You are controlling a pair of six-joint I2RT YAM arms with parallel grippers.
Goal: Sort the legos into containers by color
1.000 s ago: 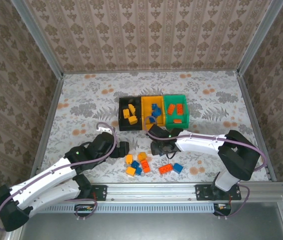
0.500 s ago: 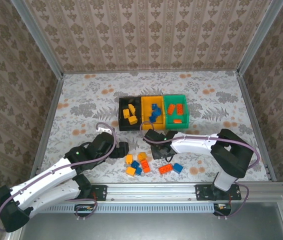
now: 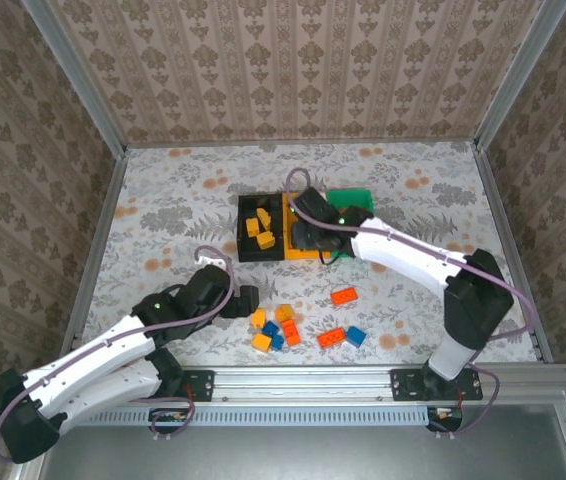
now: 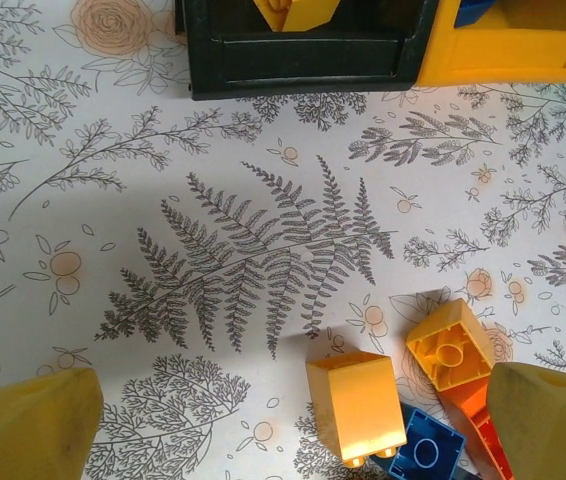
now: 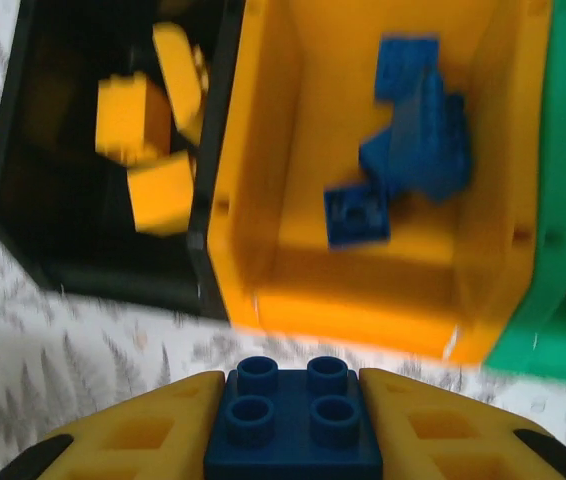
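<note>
- Finds the right gripper (image 5: 293, 430) up at the near wall of the yellow-orange bin (image 5: 343, 315), away from the loose pile (image 3: 281, 328) it worked a second ago.
- Clenched on a blue lego (image 5: 293, 410); more blue legos (image 5: 418, 140) inside that bin.
- Likely means a matching drop next.
- Leaves the left gripper (image 4: 283, 415) spread wide above that pile.

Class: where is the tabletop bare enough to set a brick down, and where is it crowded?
Free: the table right of the green bin up to the side rail, the strip behind the bins, and the stretch left of the black bin. Crowded: the near middle, where loose bricks lie between the arms, and the bin row under the right gripper.
</note>
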